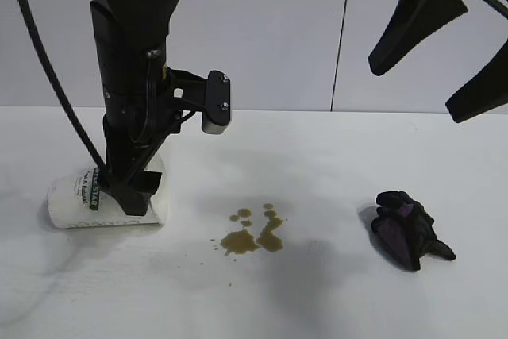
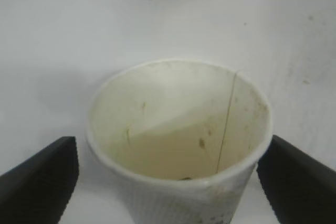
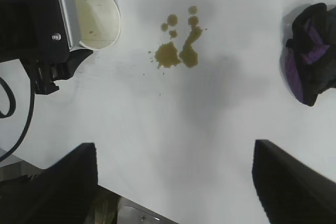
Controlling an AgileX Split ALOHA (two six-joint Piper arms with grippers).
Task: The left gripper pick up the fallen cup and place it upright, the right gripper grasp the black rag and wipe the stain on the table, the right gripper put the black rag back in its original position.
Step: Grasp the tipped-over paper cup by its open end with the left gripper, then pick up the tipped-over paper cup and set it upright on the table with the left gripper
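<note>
Nothing is done yet: the cup (image 1: 75, 200) lies fallen, straddled by the spread, ungripping left gripper (image 1: 135, 192); the stain (image 1: 254, 236) is unwiped (rag (image 1: 409, 228) untouched); the right gripper (image 1: 444, 61) is held spread aloft, empty.

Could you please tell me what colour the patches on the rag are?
Purple patches on the black rag, clearest in the right wrist view.

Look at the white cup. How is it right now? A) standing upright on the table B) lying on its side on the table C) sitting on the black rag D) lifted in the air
B: the cup lies on its side on the table, and the left gripper, jaws open, is down around it.
</note>
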